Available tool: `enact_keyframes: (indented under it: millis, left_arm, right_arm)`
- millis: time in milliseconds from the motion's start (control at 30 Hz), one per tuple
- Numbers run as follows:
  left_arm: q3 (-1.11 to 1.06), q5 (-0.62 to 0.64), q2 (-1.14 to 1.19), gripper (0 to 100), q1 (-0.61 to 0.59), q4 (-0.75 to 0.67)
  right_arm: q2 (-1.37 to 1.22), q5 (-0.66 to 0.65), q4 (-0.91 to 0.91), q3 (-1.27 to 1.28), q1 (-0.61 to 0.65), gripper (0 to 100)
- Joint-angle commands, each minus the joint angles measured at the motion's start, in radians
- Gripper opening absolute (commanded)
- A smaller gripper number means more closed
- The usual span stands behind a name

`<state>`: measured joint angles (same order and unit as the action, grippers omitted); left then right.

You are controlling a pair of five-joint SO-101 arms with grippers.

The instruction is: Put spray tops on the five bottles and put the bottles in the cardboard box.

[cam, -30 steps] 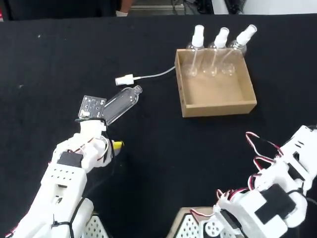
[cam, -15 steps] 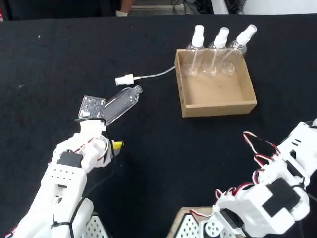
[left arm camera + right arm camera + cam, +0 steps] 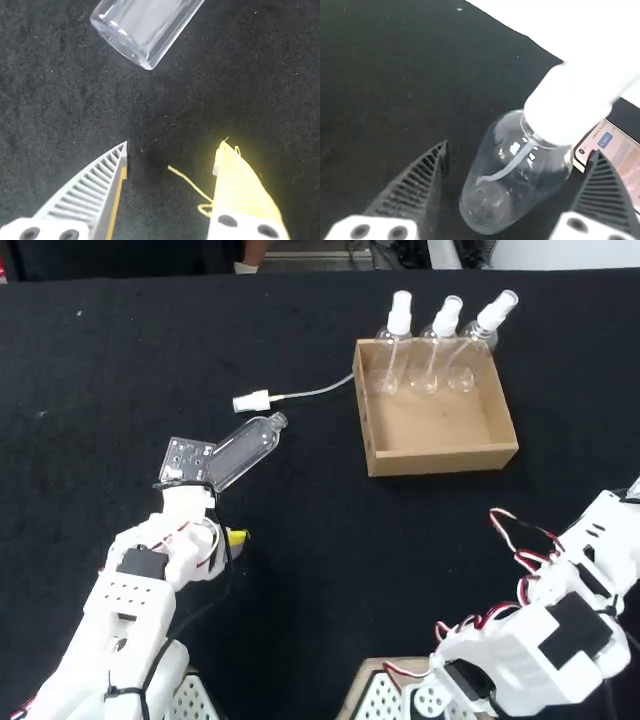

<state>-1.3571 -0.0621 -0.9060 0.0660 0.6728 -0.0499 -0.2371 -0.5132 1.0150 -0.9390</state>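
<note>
Three capped bottles [image 3: 440, 325]: leaned against the far wall of the cardboard box [image 3: 443, 457], their white heads above its rim.
Change, right arm: over the last second it had swung slightly toward the table's near right corner.
Change, left arm: it had scarcely moved, and the things on the table lay just as before.
Meaning: probably the right arm was lining up to grasp the fourth capped bottle while the left waited. Three of five were boxed, one more looked ready to carry, and one still lacked its top.
Right gripper [image 3: 520, 150]: its jaws were spread on either side of a fourth capped bottle [image 3: 510, 195], not yet closed on it.
Left gripper [image 3: 172, 150]: its jaws were spread and empty, tips close to the cloth, with the base of the uncapped bottle [image 3: 145, 25] just ahead.
Uncapped bottle: lay on its side, neck aimed toward the loose spray top [image 3: 252, 400], which lay nearby but apart from it.
Loose spray top: a white head with a thin, pale, curving dip tube trailing toward the box.
Materials: the bottles were clear, glossy, round-shouldered plastic, likely slippery. The box was matte brown card, shallow and square. The table [image 3: 120, 360] was covered in a black, slightly fuzzy cloth.
Also: a phone [image 3: 615, 150] lay beside the fourth capped bottle.
</note>
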Motion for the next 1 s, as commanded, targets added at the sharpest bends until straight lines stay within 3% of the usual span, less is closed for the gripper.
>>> enact_keyframes:
  millis: [0,367,967]
  left_arm:
    - [0.016,0.005,-0.018,27,0.010,-0.017]
    - [0.016,0.005,-0.018,27,0.010,-0.017]
    - [0.016,0.005,-0.018,27,0.010,-0.017]
  right_arm:
    - [-0.012,0.009,-0.026,-0.107,-0.012,35.7]
    - [-0.093,0.083,-0.029,-0.168,-0.014,35.7]
    - [-0.113,0.086,-0.031,-0.208,-0.012,35.5]
